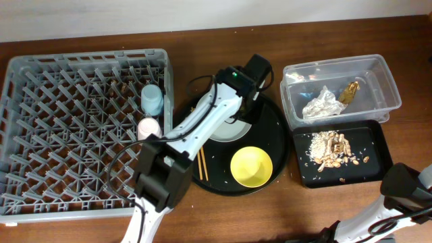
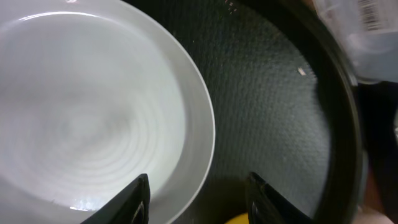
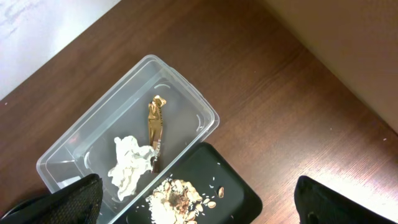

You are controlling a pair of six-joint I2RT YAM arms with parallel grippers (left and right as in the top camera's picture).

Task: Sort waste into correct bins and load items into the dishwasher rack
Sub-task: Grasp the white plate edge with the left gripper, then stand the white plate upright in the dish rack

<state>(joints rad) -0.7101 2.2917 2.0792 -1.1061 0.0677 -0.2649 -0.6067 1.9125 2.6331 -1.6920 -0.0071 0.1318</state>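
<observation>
The grey dishwasher rack fills the left and holds the blue cup and the pink cup. My left gripper is part open, its fingers astride the rim of the pale plate; the plate shows partly under the arm overhead. The yellow bowl and the chopsticks lie on the round black tray. The clear tub holds the napkin and the gold wrapper. The black tray holds food scraps. My right gripper is open, high above both bins.
The large round black tray sits between the rack and the bins. A few crumbs lie on it. The clear tub's corner shows in the left wrist view. Brown wooden tabletop surrounds everything.
</observation>
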